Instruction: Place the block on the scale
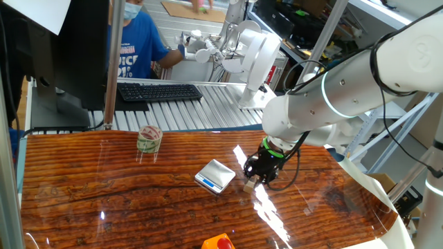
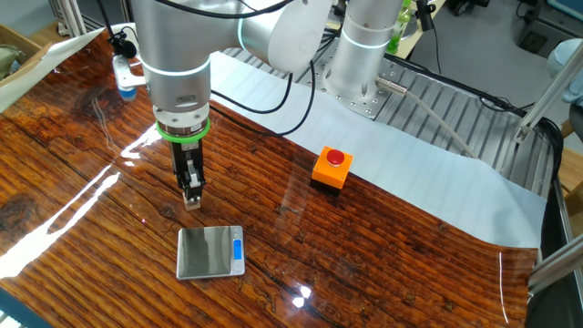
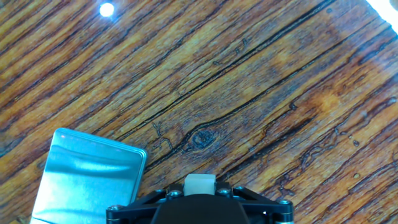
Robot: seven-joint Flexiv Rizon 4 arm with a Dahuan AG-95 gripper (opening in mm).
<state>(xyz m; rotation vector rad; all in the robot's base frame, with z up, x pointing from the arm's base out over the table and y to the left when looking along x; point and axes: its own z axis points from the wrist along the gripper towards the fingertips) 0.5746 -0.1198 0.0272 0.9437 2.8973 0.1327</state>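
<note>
The block is a tiny light tan cube held between my fingers; it also shows at the fingertips in one fixed view and the other fixed view. My gripper is shut on it, at or just above the wooden table; I cannot tell if the block touches. The scale is a flat silver square with a blue display strip, lying a short way from the gripper. It shows in one fixed view left of the gripper, and at the hand view's lower left.
A tape roll stands on the table's far left. An orange box with a red button sits near the table edge. A black keyboard and a person are beyond the table.
</note>
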